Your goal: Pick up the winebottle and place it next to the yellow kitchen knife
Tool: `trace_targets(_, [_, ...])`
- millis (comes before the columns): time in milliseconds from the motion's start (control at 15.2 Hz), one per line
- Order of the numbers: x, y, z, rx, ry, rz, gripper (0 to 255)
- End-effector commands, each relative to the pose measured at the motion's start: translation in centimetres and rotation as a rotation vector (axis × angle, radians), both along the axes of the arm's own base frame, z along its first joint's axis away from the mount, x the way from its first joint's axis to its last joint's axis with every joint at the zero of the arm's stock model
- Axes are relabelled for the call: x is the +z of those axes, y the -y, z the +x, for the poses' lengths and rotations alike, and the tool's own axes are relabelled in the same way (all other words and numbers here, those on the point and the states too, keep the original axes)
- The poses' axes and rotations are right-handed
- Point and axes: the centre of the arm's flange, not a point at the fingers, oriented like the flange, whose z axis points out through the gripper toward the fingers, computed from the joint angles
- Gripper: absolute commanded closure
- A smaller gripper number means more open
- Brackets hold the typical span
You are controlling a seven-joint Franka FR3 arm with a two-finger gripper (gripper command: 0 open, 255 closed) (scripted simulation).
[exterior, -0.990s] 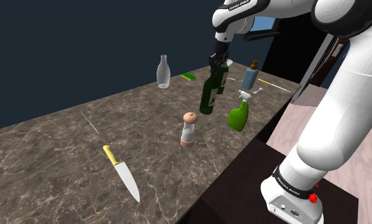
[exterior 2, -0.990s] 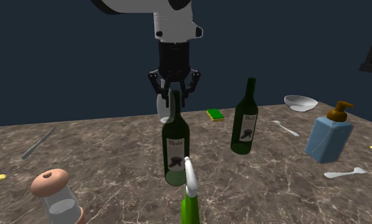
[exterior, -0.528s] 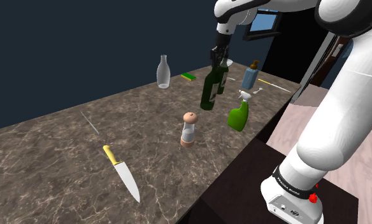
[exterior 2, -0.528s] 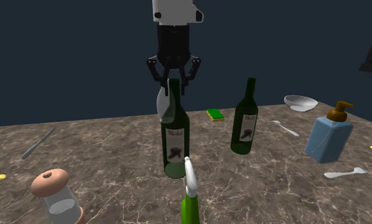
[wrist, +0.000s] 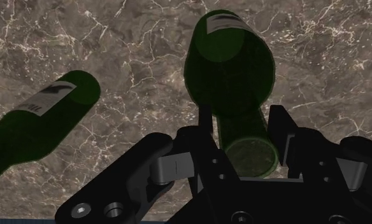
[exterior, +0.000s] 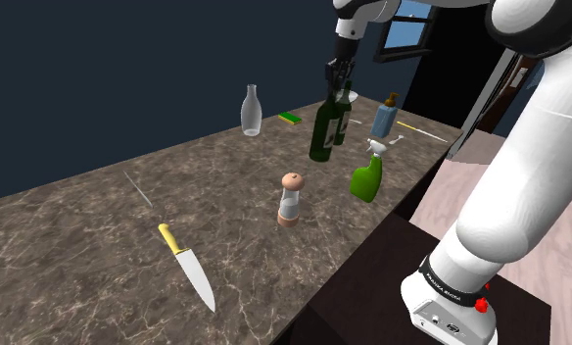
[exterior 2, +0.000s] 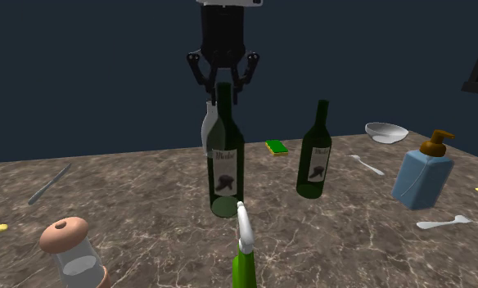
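A dark green wine bottle (exterior: 322, 132) (exterior 2: 225, 159) hangs just above the marble counter (exterior: 98, 245), a little tilted. My gripper (exterior: 339, 76) (exterior 2: 223, 80) is shut on its neck from above. In the wrist view the black fingers (wrist: 206, 127) clasp the bottle's neck (wrist: 245, 137), and its body (wrist: 229, 63) points down at the counter. A second green wine bottle (exterior 2: 314, 155) (wrist: 44, 121) stands close beside it. The yellow-handled kitchen knife (exterior: 186, 265) lies flat far off, toward the shoulder view's lower left.
Under and around the held bottle stand a green spray bottle (exterior: 366, 176) (exterior 2: 245, 258) and a pepper grinder (exterior: 291, 199) (exterior 2: 72, 249). Farther back are a clear glass bottle (exterior: 251, 110), a blue soap dispenser (exterior 2: 423, 173), a white bowl (exterior 2: 385, 132), a sponge (exterior 2: 276, 147) and a spoon (exterior 2: 446, 222).
My gripper has risen with the green bottle in it, lifting the bottle's base off the counter. Everything else has stayed in place.
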Motion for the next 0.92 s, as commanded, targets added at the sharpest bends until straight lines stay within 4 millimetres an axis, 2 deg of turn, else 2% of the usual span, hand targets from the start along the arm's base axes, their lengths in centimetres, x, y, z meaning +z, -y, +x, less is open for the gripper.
trace_targets(0, [0.5, -1.3, -0.2, 0.000, 0.000, 0.000, 255])
trace_targets(858, [0.6, -18.1, -3.8, 0.000, 0.000, 0.000, 255])
